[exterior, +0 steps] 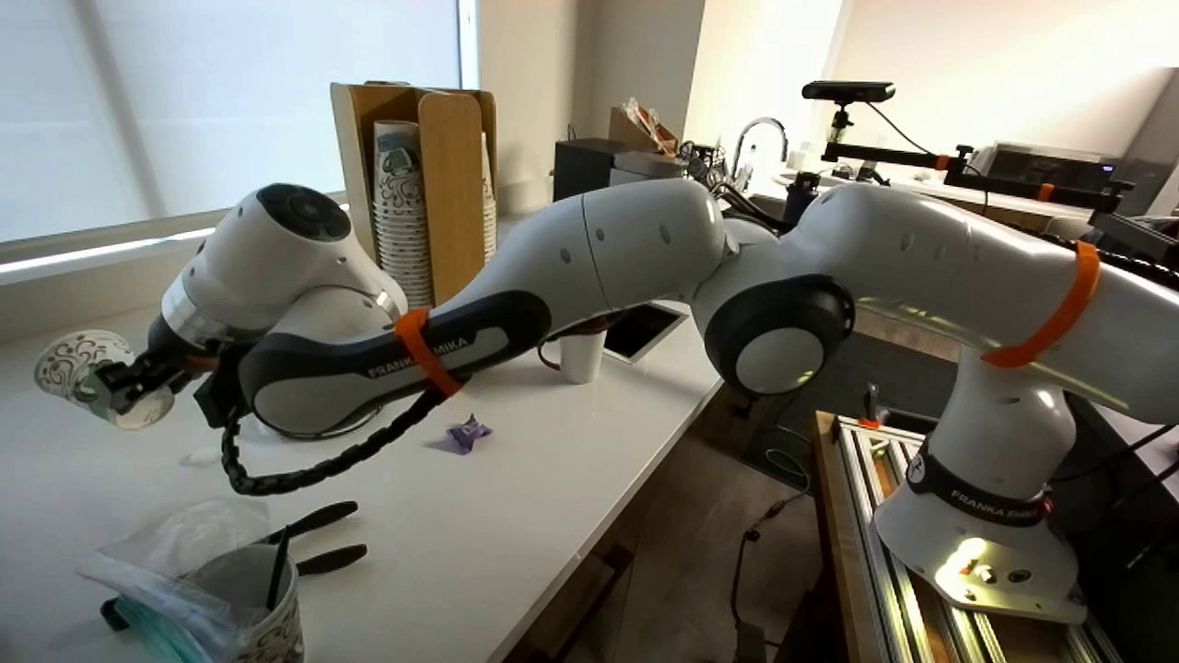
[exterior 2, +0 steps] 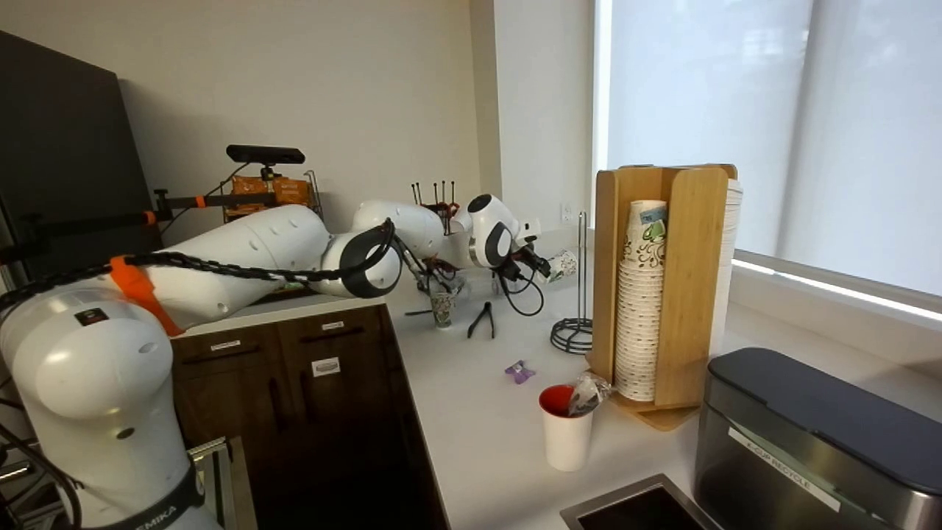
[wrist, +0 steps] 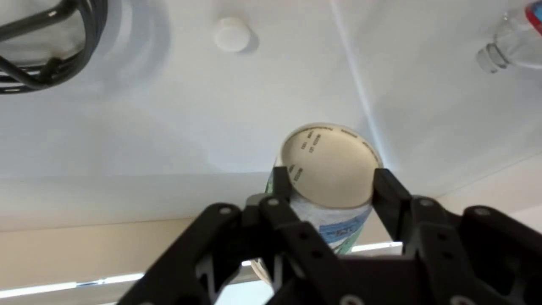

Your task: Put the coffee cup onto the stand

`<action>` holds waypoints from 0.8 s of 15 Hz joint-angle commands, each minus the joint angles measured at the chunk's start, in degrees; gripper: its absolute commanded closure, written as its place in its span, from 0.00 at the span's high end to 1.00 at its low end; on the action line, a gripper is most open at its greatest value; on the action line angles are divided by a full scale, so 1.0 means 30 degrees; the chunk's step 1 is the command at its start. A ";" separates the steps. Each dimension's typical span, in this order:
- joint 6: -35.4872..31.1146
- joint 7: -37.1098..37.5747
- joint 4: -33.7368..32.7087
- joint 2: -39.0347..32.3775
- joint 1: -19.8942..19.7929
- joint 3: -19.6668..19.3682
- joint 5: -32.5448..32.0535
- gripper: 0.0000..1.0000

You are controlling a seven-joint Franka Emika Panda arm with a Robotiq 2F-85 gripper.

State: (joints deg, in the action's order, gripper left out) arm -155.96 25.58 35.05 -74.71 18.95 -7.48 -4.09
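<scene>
The coffee cup [exterior: 81,361] is whitish with dark swirls and is held in the air, tilted. It also shows in an exterior view [exterior 2: 564,265]. In the wrist view its flat base [wrist: 332,165] faces the camera. My gripper [wrist: 330,180] is shut on the cup near its base, one finger on each side; it also shows in both exterior views [exterior: 118,387] [exterior 2: 543,266]. The black wire stand [exterior 2: 570,338], with coiled base and tall loop, is on the counter beside the wooden box. Part of its coil [wrist: 95,29] shows at the upper left of the wrist view, apart from the cup.
The wooden box [exterior 2: 666,294] of stacked cups stands right by the stand. A white mug [exterior 2: 567,442], purple wrapper [exterior: 468,433], tongs [exterior 2: 482,322] and a cup with plastic bags [exterior: 276,635] are on the counter. A white cap [wrist: 232,34] and clear bottle [wrist: 518,48] lie there too.
</scene>
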 commanded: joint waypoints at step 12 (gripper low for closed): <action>-0.8391 -0.5375 0.8979 0.6297 -0.6360 1.3913 0.4783 0.27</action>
State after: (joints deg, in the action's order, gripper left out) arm -177.11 14.80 50.65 -61.58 6.39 23.07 8.15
